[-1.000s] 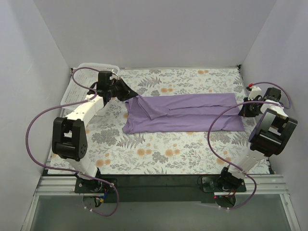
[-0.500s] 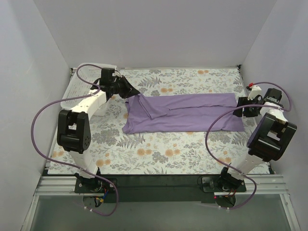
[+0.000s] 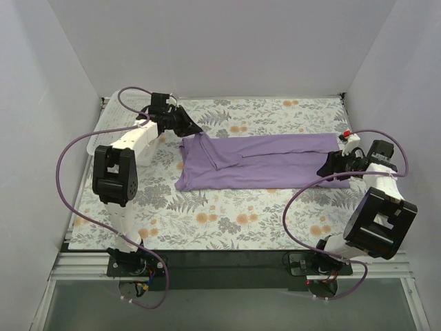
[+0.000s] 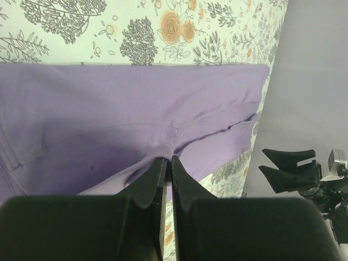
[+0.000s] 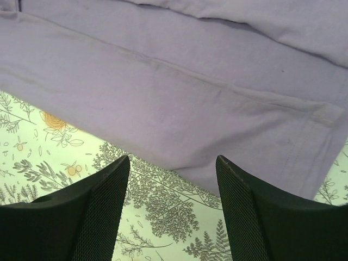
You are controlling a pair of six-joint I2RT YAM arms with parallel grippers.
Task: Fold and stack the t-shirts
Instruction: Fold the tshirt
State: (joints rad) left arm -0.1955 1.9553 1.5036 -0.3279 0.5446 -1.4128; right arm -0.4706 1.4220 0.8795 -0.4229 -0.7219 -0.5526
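The lavender t-shirt (image 3: 269, 162) lies folded into a long band across the floral table, its right end flat. My left gripper (image 3: 191, 131) is at the shirt's back left corner, shut on a pinch of purple cloth that lifts off the table. The left wrist view shows the fingers closed (image 4: 167, 160) with fabric (image 4: 109, 109) gathered at their tips. My right gripper (image 3: 324, 167) hovers at the shirt's near right edge. It stands open (image 5: 171, 166) above the hem (image 5: 163, 70), with only tablecloth and the cloth's edge between its fingers.
A white mesh basket (image 3: 100, 127) sits at the back left, partly behind the left arm. Grey walls close in the table on three sides. The floral cloth (image 3: 227, 214) in front of the shirt is bare.
My right gripper has opened and let go of the shirt's right end, which now lies flat, and it has shifted left and nearer. The left gripper, still shut on cloth, has moved slightly back.
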